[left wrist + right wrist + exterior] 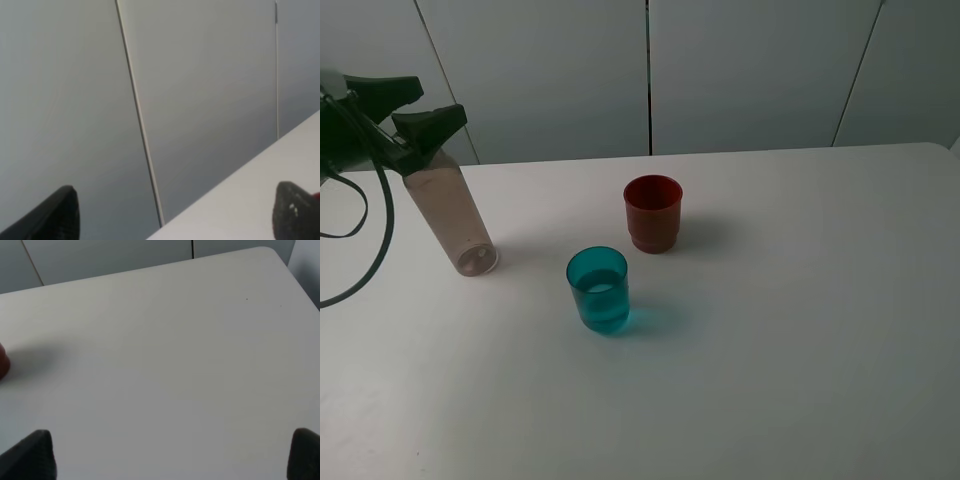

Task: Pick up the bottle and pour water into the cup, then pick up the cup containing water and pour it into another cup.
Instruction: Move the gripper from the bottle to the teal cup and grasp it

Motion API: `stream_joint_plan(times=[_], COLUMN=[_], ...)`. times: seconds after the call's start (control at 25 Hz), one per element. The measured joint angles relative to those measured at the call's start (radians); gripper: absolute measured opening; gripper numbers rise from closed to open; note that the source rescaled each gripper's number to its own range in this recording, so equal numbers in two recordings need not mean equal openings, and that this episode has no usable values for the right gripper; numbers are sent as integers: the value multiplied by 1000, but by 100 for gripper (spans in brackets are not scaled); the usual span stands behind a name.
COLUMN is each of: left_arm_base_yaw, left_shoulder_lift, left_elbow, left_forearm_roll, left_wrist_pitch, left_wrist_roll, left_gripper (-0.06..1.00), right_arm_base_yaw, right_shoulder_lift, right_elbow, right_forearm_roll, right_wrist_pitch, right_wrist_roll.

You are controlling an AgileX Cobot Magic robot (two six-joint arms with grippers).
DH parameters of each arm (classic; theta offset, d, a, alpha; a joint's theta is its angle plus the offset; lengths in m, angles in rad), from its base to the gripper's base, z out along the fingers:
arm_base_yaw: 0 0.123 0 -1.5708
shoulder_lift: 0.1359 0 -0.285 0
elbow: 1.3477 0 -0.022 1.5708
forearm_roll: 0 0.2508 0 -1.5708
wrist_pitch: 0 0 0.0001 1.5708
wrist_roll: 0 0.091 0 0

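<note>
The smoky-grey bottle (pixel 450 215) stands on the white table (pixel 770 330) at the far left, its neck hidden behind a finger of my left gripper (pixel 442 102). That gripper hovers at the bottle's top, open; in the left wrist view its fingertips (pixel 62 210) stand wide apart with only wall and table between them. The teal-blue cup (pixel 598 290) sits near the middle front with water in it. The dark red cup (pixel 653 213) stands just behind it to the right. My right gripper (pixel 170 455) is open over bare table and does not show in the exterior view.
Grey wall panels (pixel 740 70) rise behind the table's far edge. A black cable (pixel 360 230) hangs from the left arm beside the bottle. A red sliver of the cup (pixel 2 362) shows at the edge of the right wrist view.
</note>
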Motion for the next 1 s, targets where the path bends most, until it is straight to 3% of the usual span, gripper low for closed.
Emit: stream_joint_plan(times=[0.4,0.72,1.0], left_arm_base_yaw=[0,0,-22], left_shoulder_lift=[-207,-340,-377], left_elbow=[0,0,0], left_forearm_roll=[-6,43,171], left_wrist_pitch=[7,71,73], left_wrist_roll=[-195,-352,-438], left_gripper=[94,94,94], right_arm_base_yaw=[0,0,0], right_shoulder_lift=[0,0,0], right_elbow=[0,0,0], right_forearm_roll=[0,0,0], right_wrist_pitch=[0,0,0], right_wrist_roll=[0,0,0])
